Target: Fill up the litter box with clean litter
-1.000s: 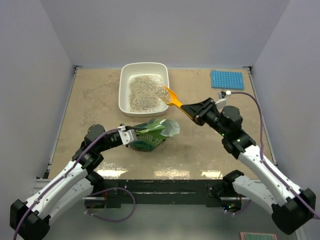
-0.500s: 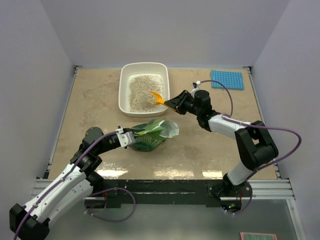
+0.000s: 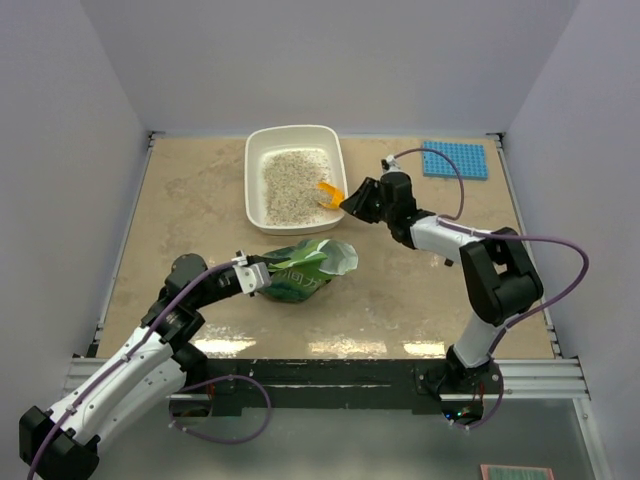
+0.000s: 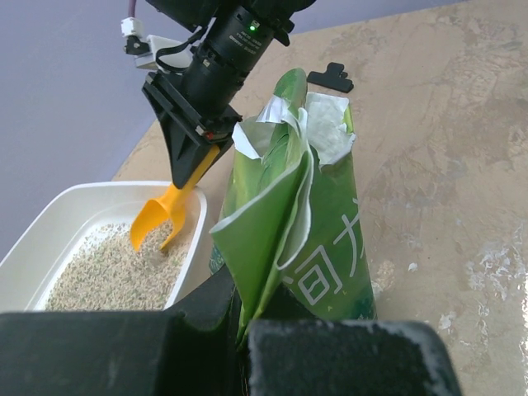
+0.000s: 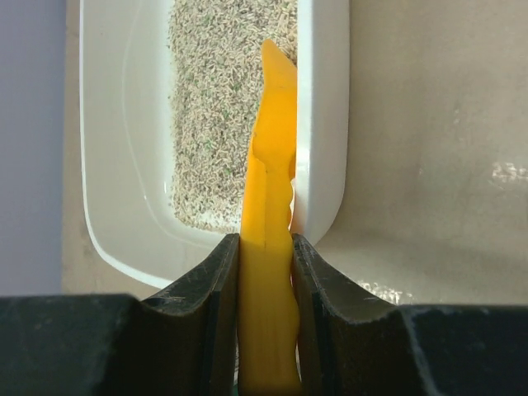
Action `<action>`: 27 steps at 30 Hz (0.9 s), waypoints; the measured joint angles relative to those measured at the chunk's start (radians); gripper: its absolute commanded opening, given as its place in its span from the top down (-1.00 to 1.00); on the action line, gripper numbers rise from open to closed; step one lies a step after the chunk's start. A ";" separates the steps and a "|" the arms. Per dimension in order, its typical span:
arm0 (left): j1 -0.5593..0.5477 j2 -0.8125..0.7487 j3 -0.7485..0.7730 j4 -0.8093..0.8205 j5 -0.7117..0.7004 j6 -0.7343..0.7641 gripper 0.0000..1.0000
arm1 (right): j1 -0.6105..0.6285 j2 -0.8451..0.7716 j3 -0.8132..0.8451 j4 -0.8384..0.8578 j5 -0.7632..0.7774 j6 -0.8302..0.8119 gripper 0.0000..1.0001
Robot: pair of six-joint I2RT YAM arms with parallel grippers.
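Observation:
The white litter box (image 3: 258, 150) sits at the table's far centre, with clean litter (image 3: 290, 185) spread over its floor. My right gripper (image 3: 352, 200) is shut on the handle of an orange scoop (image 3: 329, 191). The scoop's bowl hangs tipped inside the box's right rim (image 5: 322, 124), just above the litter (image 5: 214, 107). In the right wrist view, the handle (image 5: 268, 247) fills the gap between both fingers. My left gripper (image 3: 262, 277) is shut on the edge of a crinkly green bag (image 3: 305, 268), which stands with its mouth open (image 4: 322, 124) just in front of the box (image 4: 49, 206).
A small blue studded mat (image 3: 455, 159) lies at the far right corner. A black clip (image 4: 330, 77) rests on the table beyond the bag. Walls enclose the beige tabletop on three sides, and the right arm's purple cable loops above its elbow.
My right arm came down and lowered the scoop at the box's right rim, tipping it down inside. The box slid slightly right. The left gripper and bag stayed put.

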 measured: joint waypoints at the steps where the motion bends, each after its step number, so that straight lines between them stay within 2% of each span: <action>1: 0.000 0.000 0.000 0.000 -0.001 0.000 1.00 | -0.005 -0.001 -0.012 -0.002 0.011 0.000 1.00; 6: 0.000 0.000 0.000 0.000 -0.004 0.000 1.00 | -0.061 -0.064 -0.101 0.027 0.031 0.012 1.00; 11: 0.000 -0.001 0.000 0.000 -0.009 0.000 1.00 | -0.121 -0.188 -0.194 -0.023 0.127 0.019 1.00; 19: 0.000 -0.010 0.000 -0.006 -0.024 0.000 1.00 | -0.137 -0.388 -0.229 -0.272 0.329 0.009 1.00; 27: 0.000 -0.026 -0.002 -0.016 -0.030 -0.002 1.00 | -0.136 -0.470 -0.175 -0.489 0.422 -0.159 1.00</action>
